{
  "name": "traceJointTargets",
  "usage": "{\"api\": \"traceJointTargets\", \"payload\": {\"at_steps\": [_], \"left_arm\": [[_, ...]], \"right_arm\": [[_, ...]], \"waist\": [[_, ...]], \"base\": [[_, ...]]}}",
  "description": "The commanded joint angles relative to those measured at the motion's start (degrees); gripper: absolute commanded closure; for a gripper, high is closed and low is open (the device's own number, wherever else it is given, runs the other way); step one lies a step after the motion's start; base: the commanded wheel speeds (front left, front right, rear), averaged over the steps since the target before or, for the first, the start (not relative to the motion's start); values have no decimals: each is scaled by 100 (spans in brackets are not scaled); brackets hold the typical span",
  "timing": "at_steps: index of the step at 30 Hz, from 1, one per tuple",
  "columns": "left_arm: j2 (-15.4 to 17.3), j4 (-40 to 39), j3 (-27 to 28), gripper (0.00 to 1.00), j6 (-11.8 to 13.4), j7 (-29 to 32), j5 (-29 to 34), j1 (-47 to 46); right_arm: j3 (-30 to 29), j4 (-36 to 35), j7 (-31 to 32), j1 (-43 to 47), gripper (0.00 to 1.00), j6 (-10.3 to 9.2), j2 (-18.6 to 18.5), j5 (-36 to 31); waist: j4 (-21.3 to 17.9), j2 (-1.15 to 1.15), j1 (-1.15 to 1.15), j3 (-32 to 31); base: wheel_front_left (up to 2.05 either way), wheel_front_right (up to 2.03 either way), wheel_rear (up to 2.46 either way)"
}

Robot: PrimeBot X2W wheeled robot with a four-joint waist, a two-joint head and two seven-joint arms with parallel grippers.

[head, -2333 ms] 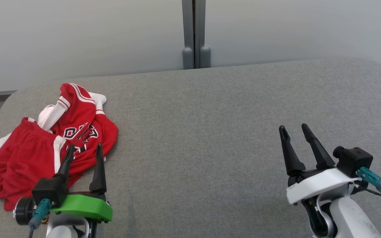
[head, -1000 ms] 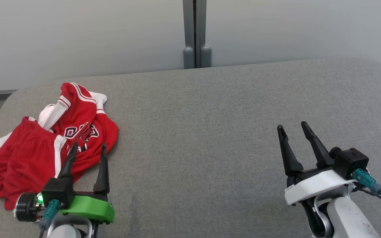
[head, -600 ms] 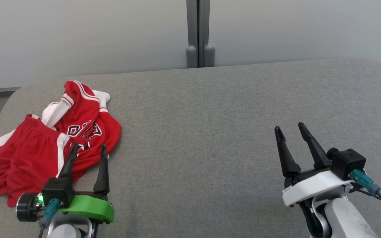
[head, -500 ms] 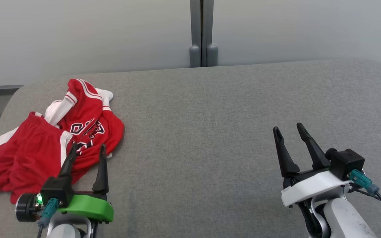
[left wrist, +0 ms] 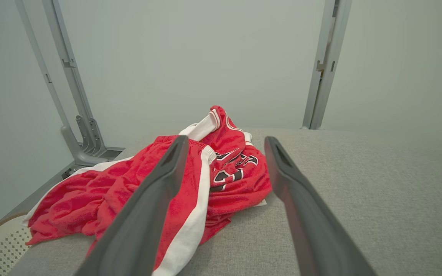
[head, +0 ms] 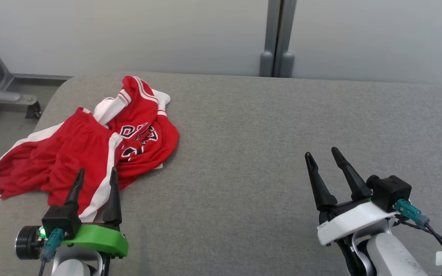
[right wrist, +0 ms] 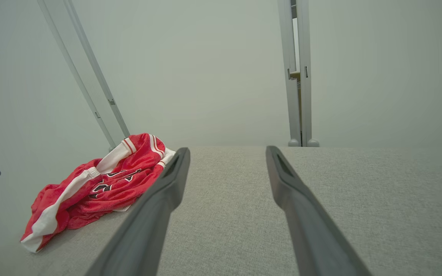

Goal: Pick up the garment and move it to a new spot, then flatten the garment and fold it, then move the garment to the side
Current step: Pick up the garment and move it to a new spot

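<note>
At the lower left of the head view the left hand (head: 96,170) has its fingers spread and holds nothing. Its tips lie over the near hem of the garment (head: 86,153) and, in the left wrist view, seem well clear of the cloth. At the lower right the right hand (head: 321,152) is also spread and empty, over bare table (head: 244,161), well apart from the garment.

The garment is red with white stripes and black lettering. It lies crumpled at the upper left of the head view, with its left part reaching the table's left edge. How its layers overlap cannot be told.

The pickup looks like the step in hand, and it is not yet begun. The white stripe running between the left fingers is probably the best target: a raised fold that the fingers can straddle. It likely pays to press down until both tips sink into the cloth, then close fully so that more than a surface layer is caught. The lift should go high enough for the trailing left part to clear the edge without snagging.

Farther on, the bare middle of the table offers room to set it down.
</note>
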Motion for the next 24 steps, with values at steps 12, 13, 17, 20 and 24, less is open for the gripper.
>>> {"api": "traceJointTargets", "payload": {"at_steps": [12,13,17,20,24], "left_arm": [[69,125,157,0,0,-2,-29,-28],[71,136,173,0,0,-2,-39,-24],[67,166,217,0,0,-2,-60,-7],[70,199,246,0,-3,-2,-77,-17],[68,289,302,0,-5,-2,-139,-22]], "right_arm": [[316,63,-19,-69,0,0,-30,146],[345,62,-19,-78,0,0,-29,160],[433,69,-19,-115,0,0,-42,192],[472,74,-19,-127,0,0,-39,207],[523,84,-19,-145,0,0,-35,215]], "waist": [[1338,0,0,-35],[1394,0,0,-36],[1568,0,0,-34],[1620,0,0,-30],[1607,0,0,-25]], "base": [[0,0,0],[0,0,0],[0,0,0],[0,0,0],[0,0,0]]}}
